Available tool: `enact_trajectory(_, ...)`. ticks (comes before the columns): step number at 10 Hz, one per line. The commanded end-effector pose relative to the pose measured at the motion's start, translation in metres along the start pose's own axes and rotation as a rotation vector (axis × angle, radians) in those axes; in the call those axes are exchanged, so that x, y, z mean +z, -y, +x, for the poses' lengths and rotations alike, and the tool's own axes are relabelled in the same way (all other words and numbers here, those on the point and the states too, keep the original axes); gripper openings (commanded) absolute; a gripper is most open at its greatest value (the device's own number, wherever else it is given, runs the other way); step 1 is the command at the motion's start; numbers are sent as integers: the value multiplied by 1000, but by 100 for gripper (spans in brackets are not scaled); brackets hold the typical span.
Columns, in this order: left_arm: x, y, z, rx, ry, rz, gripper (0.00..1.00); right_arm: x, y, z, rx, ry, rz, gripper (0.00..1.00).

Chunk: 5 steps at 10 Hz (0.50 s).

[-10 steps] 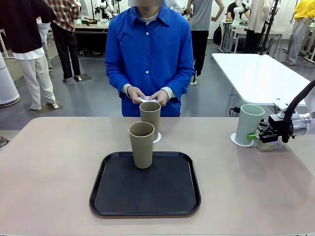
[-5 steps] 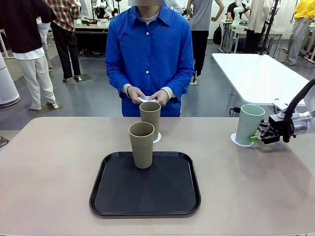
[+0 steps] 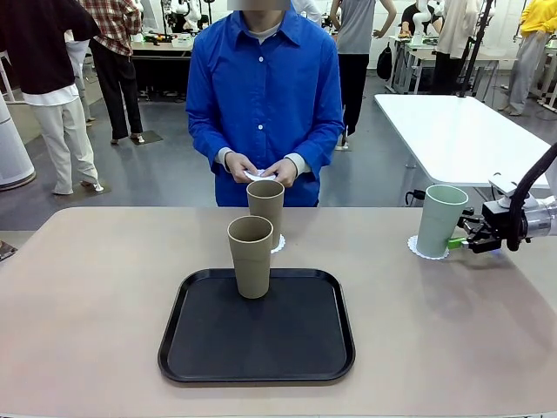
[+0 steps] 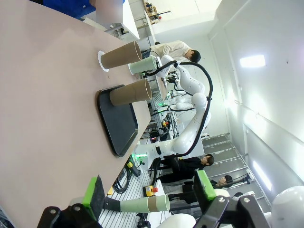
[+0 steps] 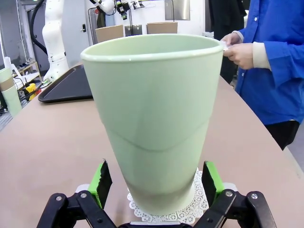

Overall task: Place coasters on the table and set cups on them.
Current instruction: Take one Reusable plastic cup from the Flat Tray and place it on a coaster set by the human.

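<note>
Nearest the robot's side of the large beige smooth-topped table (image 3: 87, 305), a black rectangular tray with rounded corners (image 3: 300, 348) is seen. On its far half a tall tan-brown matte tumbler (image 3: 251, 257) is stood upright with no coaster under it, so the task is judged about two-thirds done. The left tool (image 4: 149, 192) is held with its jaws wide and nothing between them, well apart from the tray. Farther back and to the right, the pale mint-green tumbler (image 3: 439, 219) is set upright on a round white lacy paper doily (image 3: 416, 251). The right tool (image 3: 466, 239) is poised at its foot with jaws spread wide; a green pad (image 5: 100, 183) is seen close on each side of the base, and the tumbler is not gripped. Trouble could be caused here by a skewed pull-back: the tall tumbler could be tipped by a pad catching its foot, or the light doily dragged out of place. Just beyond the tray, a second tan-brown tumbler (image 3: 265, 209) is stood on its own doily (image 3: 278, 245); being close behind the one on the tray, it could be knocked in a reach for that one. Past the table's far edge, a small white paper piece (image 3: 258, 176), likely the last coaster, is held in the person's hands (image 3: 283, 170), and a white-topped table (image 3: 461, 131) is seen behind to the right.
</note>
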<state>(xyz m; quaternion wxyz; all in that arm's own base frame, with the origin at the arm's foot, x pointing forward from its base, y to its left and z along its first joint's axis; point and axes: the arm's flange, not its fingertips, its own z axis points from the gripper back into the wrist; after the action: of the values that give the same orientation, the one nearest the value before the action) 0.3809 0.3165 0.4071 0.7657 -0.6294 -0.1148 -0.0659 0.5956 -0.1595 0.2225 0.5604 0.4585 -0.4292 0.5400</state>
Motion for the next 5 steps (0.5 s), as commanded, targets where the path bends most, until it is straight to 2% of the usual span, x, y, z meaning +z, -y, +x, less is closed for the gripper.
enact_trajectory(1,1,3,-1,-2,-1,-4,100,10,4,7,-18,1,9,100)
enact_trajectory(5,1,3,-1,-2,-1,-4,100,45,-13,17,-7,-24,-72,100)
